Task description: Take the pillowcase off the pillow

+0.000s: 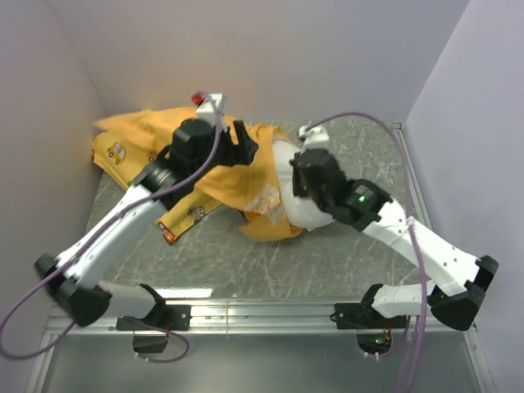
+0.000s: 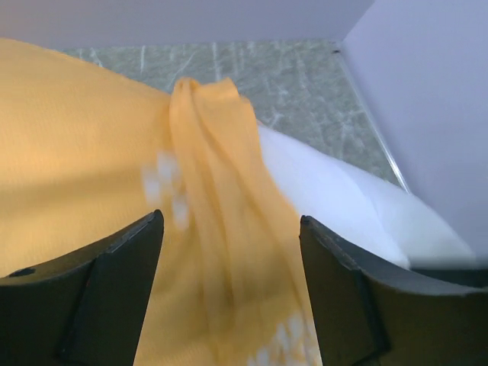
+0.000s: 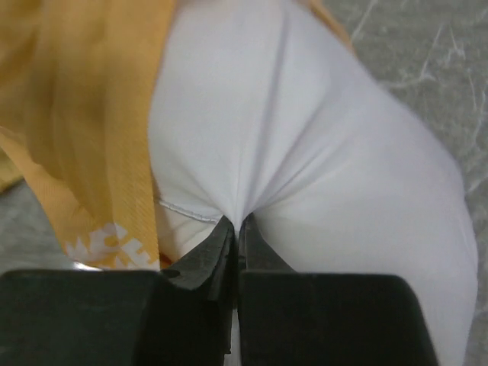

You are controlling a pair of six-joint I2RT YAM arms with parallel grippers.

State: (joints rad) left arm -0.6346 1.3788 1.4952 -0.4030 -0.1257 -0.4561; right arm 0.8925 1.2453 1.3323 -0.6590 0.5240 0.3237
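The orange pillowcase (image 1: 237,176) lies bunched over the left part of the white pillow (image 1: 288,205), whose right end is bare. My left gripper (image 1: 244,143) hovers open over the cloth; in the left wrist view its gripper (image 2: 229,229) straddles a raised orange fold (image 2: 206,130) without touching it, with the pillow (image 2: 328,191) to the right. My right gripper (image 1: 300,173) is shut on the pillow; in the right wrist view the gripper (image 3: 238,221) pinches white pillow fabric (image 3: 305,137) into a pucker, the pillowcase edge (image 3: 84,99) to its left.
A yellow cloth with small vehicle prints (image 1: 116,151) lies at the back left against the left wall. The back wall and the right wall (image 1: 458,123) close in the grey marbled tabletop (image 1: 262,262). A metal rail (image 1: 246,309) runs along the near edge.
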